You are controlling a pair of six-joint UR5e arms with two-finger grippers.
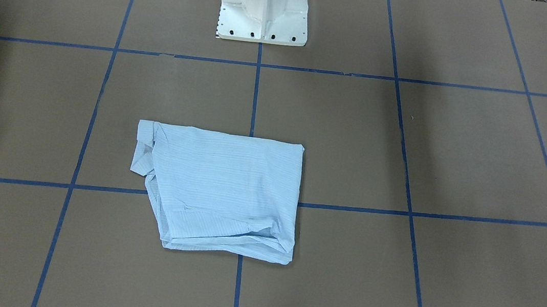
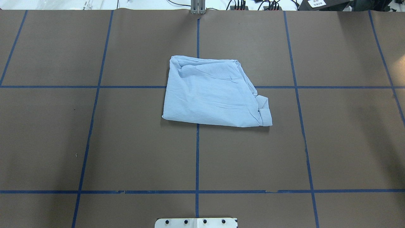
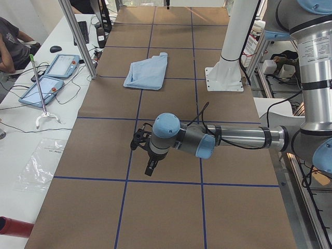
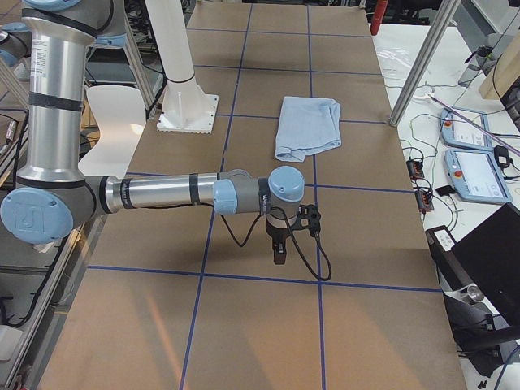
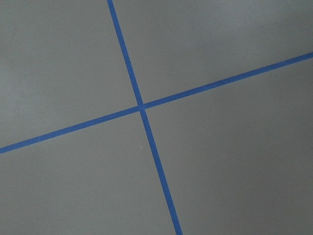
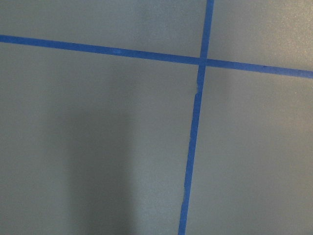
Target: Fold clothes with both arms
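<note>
Brown table (image 2: 126,142), one folded shirt (image 2: 212,95), two arms — left arm (image 3: 233,139), right arm (image 4: 162,193).

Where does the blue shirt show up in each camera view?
Front-facing: shirt, lower centre.
Overhead: shirt, upper centre.
Exterior left: shirt, upper, left of centre.
Exterior right: shirt, upper, right of centre.
Left wrist: not in it.
Right wrist: not in it.
Shared landmark: white pedestal base.

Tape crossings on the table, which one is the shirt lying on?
The one where the centre line meets the cross line farther from the pedestal: the shirt hides it, the others show.
</note>
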